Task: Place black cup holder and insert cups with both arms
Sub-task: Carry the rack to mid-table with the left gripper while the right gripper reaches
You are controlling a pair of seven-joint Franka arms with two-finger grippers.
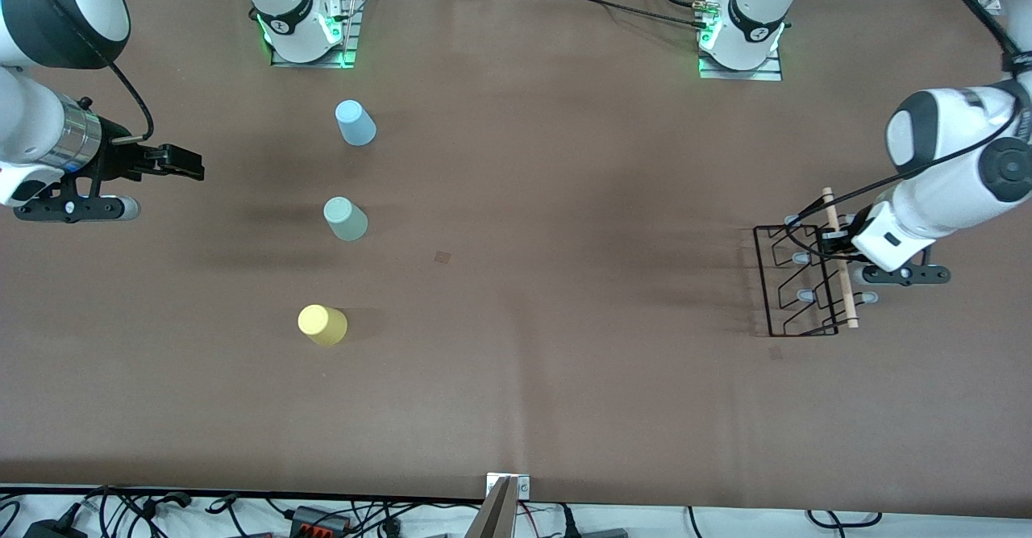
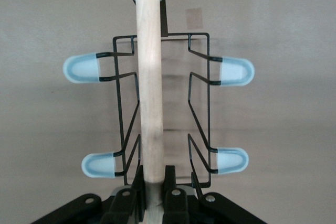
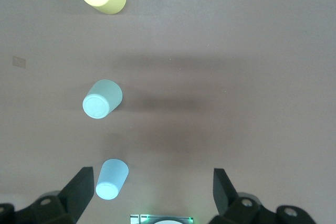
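Left gripper (image 2: pixel 152 195) clamps the black cup holder (image 1: pixel 806 284) by its wooden handle (image 2: pixel 149 93); right gripper (image 3: pixel 152 187) waits, fingers apart, above the desk (image 1: pixel 564 377).

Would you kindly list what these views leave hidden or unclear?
- Left wrist view: wooden handle runs off both edges.
- Front view: the cups stand upside down, insides unseen.
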